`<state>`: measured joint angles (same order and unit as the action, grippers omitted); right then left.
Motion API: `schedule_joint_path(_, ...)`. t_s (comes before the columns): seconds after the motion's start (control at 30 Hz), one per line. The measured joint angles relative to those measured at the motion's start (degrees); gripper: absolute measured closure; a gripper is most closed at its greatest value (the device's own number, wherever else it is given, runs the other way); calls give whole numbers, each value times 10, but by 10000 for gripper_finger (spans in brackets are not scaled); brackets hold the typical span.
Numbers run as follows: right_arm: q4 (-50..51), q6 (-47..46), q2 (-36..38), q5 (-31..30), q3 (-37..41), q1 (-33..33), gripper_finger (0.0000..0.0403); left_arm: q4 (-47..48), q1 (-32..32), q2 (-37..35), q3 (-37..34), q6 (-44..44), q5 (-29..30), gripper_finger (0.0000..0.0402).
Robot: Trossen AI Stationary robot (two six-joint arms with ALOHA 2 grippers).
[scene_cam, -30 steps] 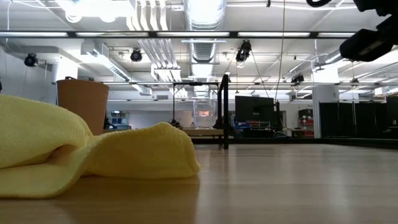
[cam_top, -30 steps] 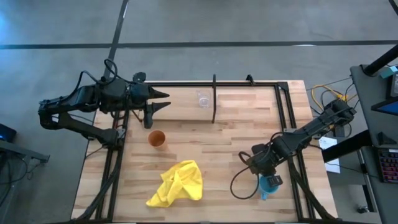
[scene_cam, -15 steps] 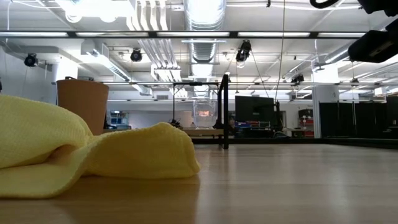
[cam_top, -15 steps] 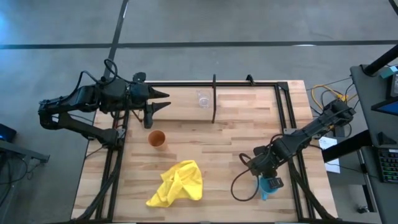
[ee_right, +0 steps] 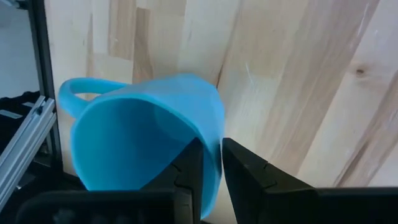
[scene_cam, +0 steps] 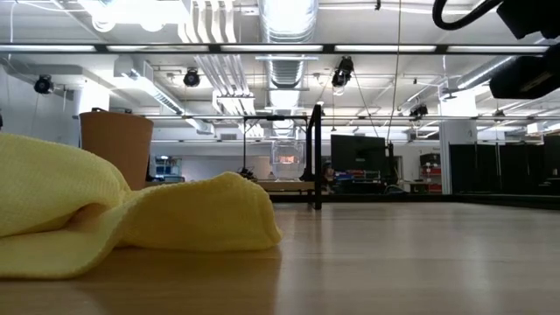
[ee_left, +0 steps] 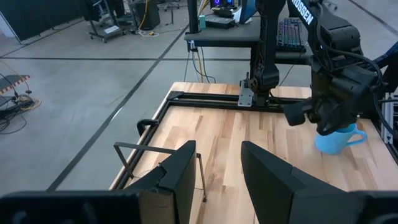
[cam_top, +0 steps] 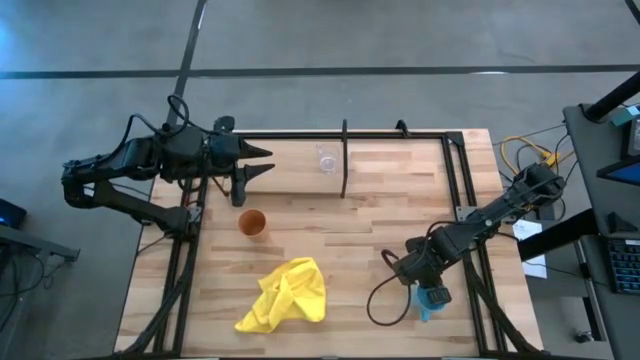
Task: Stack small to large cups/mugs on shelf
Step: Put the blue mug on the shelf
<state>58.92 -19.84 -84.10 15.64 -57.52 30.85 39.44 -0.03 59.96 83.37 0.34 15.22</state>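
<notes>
The blue mug (cam_top: 432,298) stands near the table's right near corner, also seen in the left wrist view (ee_left: 334,138). My right gripper (ee_right: 211,142) is over it from above, part open around its rim. The orange tumbler (cam_top: 252,222) stands upright on the tabletop left of centre. The clear glass cup (cam_top: 327,158) stands on the shelf (cam_top: 400,165), just left of the black divider (cam_top: 345,165). My left gripper (cam_top: 268,160) hovers open at the shelf's left end, touching nothing. My right gripper straddles the blue mug's wall at the rim (ee_right: 211,132), on the side away from the handle (ee_right: 87,87). One finger (ee_right: 186,174) is inside the mug and the other (ee_right: 249,177) outside. The fingers come from above, slanting down. Whether the base is off the table, I cannot tell.
A crumpled yellow cloth (cam_top: 285,295) lies on the near half of the table, left of the mug, and fills the left of the low view (scene_cam: 131,219). Black frame rods (cam_top: 462,190) run along the table's right side beside my right arm. Bare wood lies between cloth and shelf.
My right arm has drawn a little toward the table's near edge, over the blue mug. The mug, the tumbler, the glass cup and the cloth stay where they were.
</notes>
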Motion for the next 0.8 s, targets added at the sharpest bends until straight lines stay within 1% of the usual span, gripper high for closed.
schedule_joint_path(0.27,-10,-22,-29,-5,0,0,351,0,0,0,0,0,0,285)
schedule_joint_path(0.47,-9,-43,-30,-13,0,0,385,0,0,0,0,0,0,285)
schedule_joint_path(0.63,-8,-112,-28,-29,-2,-6,386,0,0,0,0,0,0,285)
schedule_joint_path(0.8,-5,-200,-27,-89,-18,-27,388,0,0,0,0,0,0,285)
